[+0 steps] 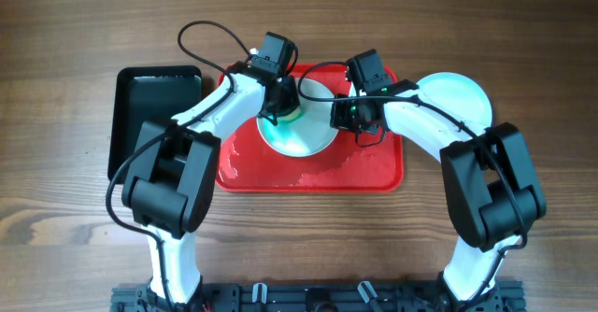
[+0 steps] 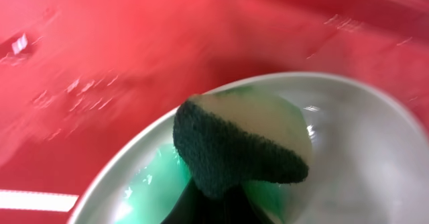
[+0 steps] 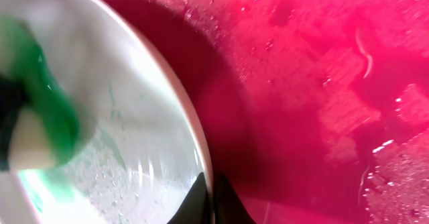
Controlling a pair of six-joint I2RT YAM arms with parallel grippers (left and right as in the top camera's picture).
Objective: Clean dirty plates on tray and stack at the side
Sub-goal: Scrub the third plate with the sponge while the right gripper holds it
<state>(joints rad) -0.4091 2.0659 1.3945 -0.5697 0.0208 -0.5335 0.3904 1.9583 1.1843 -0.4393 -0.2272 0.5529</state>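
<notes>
A white plate (image 1: 308,134) with green streaks sits tilted on the red tray (image 1: 374,167). My left gripper (image 1: 277,108) is shut on a sponge (image 2: 234,150), dark green on one side and pale on the other, pressed on the plate's inside (image 2: 362,150). My right gripper (image 1: 348,114) is shut on the plate's right rim (image 3: 201,163), one finger on each side. A pale aqua plate (image 1: 458,97) lies on the table to the right of the tray, partly under my right arm. A third plate is not in view.
A black tray (image 1: 154,92) lies left of the red tray, partly under my left arm. The red tray's floor (image 3: 335,103) is wet with droplets and foam. The wooden table (image 1: 56,163) surrounds both trays.
</notes>
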